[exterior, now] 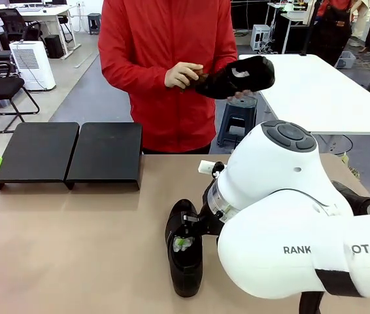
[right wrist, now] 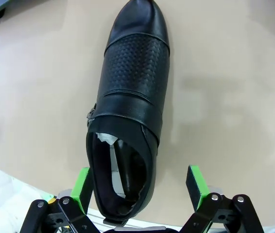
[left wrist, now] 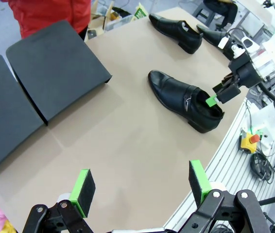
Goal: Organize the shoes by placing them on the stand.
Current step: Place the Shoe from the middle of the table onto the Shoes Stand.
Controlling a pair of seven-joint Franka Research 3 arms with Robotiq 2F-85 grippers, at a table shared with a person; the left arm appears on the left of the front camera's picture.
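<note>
1. Far-left corner of the desk: the stand (exterior: 38, 152), both sections bare. No shoe on it yet, so I'd say the task is barely started.
2. Left gripper (left wrist: 140, 188) hangs above the near-left part of the desk, fingers wide, nothing btwn them.
3. Mid-desk by the near edge: a black shoe (exterior: 184, 261) lying flat, white paper in its opening.
4. Right gripper (right wrist: 138, 187) sits over that shoe's heel end, fingers wide. One pad (right wrist: 82, 188) is just beside the heel wall, not pinching it.
5. Looks like the pickup step. Next move probably needs the pads closed on the heel rim, then a lift and a long carry to the far-left corner.
6. Past the far edge, a person's hand (exterior: 182, 75) holds another shoe (exterior: 237, 77) in the air.
7. Right arm (exterior: 283, 216) carries print: "RANK" and "OT" legible, rest hidden.
8. Far-right part of the desk: two more shoes (left wrist: 176, 31) waiting.
</note>
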